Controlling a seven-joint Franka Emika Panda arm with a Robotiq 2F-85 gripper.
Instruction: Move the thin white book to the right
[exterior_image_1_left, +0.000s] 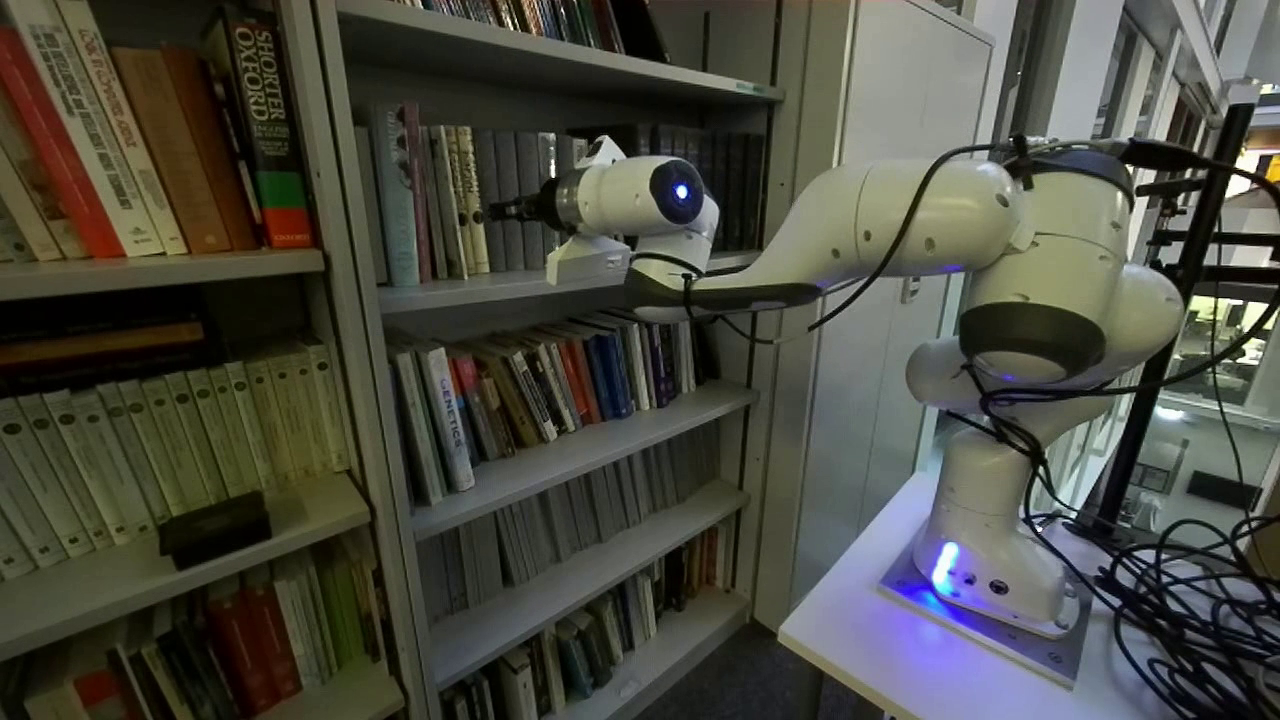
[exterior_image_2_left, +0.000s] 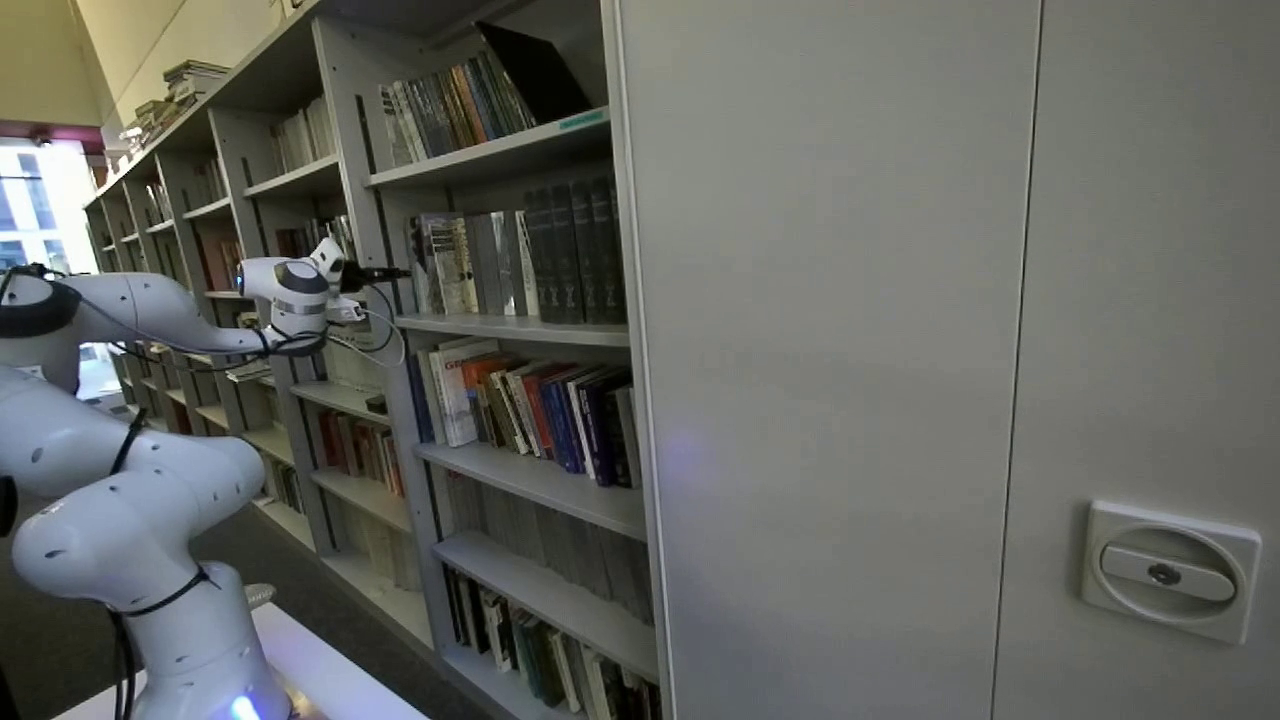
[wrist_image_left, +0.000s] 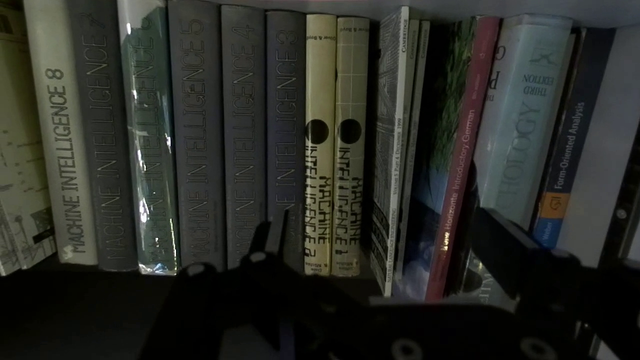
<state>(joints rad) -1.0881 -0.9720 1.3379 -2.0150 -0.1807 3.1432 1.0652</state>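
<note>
Brown books (exterior_image_1_left: 171, 150) are shelved left of the Shorter Oxford dictionary (exterior_image_1_left: 264, 130), red book (exterior_image_1_left: 58, 150) farther left. Dark boxy item (exterior_image_1_left: 215, 528) is placed below the dictionary; grey cabinet (exterior_image_1_left: 866, 390) is seen well to the dictionary's right.

Eight Machine Intelligence volumes (wrist_image_left: 197, 140), seemingly three thin pale books (wrist_image_left: 399, 130), one arm (exterior_image_1_left: 900, 220), one gripper (wrist_image_left: 382, 218).

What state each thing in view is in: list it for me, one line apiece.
Gripper: open, jaws apart, holding nothing.
Thin white book: standing on end, not gripped.
Form-Oriented Analysis book: standing on end.
Large black item up top: leaning.
Base light: lit.
Arm light: lit.
Cabinet doors: shut.
Cabinet handle: grip lying crosswise; locked or not, cannot tell.
Cables: loosely tangled.
</note>
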